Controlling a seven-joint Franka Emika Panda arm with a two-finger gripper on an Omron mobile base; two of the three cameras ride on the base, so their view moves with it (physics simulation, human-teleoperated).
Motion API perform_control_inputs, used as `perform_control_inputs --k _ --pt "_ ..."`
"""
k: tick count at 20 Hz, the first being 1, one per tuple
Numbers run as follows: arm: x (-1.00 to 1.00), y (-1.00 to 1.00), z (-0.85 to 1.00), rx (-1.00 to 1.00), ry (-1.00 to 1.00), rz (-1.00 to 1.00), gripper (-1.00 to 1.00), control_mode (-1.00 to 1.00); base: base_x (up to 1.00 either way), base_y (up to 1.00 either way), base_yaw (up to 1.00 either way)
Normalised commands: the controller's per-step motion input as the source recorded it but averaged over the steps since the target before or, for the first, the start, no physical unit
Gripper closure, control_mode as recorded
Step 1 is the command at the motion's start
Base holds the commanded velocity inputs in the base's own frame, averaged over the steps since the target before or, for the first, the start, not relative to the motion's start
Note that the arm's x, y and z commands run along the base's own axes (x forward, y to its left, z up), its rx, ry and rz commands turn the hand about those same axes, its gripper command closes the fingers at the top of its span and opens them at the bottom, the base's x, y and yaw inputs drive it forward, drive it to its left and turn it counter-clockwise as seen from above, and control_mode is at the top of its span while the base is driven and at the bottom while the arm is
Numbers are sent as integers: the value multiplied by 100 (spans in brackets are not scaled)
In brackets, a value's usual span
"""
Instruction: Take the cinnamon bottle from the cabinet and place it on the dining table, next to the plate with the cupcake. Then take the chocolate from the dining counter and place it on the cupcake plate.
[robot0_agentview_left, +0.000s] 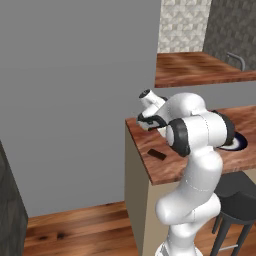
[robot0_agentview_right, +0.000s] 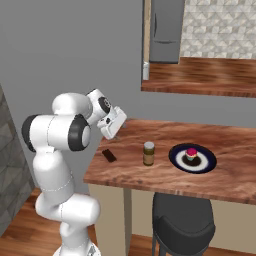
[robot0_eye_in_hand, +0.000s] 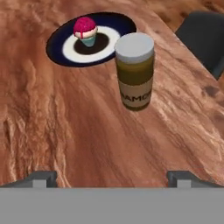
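In the left base view the arm (robot0_agentview_left: 200, 135) hides most of the plate (robot0_agentview_left: 239, 144). The jar's (robot0_eye_in_hand: 134, 72) label is cut off by its curve, unreadable beside the plate.

White jointed robot arm with dark joints (robot0_agentview_right: 60, 135) folded at the elbow, forearm reaching forward, two-finger hand (robot0_agentview_right: 113, 123) tilted downward, jaws spread wide, holding nothing

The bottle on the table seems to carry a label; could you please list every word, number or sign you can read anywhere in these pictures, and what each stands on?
"AMO": on the tan label of the cinnamon bottle, hand view; its ends curve out of sight, so the word is cut at both sides.
In the right base view the bottle's label is too small to read.
Plate, cupcake, chocolate, table: no text.
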Motion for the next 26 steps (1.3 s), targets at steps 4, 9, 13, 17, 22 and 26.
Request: perform_control_inputs --k 4,9,13,17,22,26 --pt "36 31 -56 9 -23 -42 -100 -100 0 0 0" --pt "40 53 -24 14 -19 -50 -100 -100 0 0 0" --pt "7 56 -16 21 -7 -37 -100 -100 0 0 0" --pt "-8 60 -1 20 -9 -25 -100 -100 0 0 0" --pt "-23 85 -6 15 -21 -27 -100 -100 0 0 0" --pt "-39 92 -68 1 -24 -37 -100 -100 0 0 0"
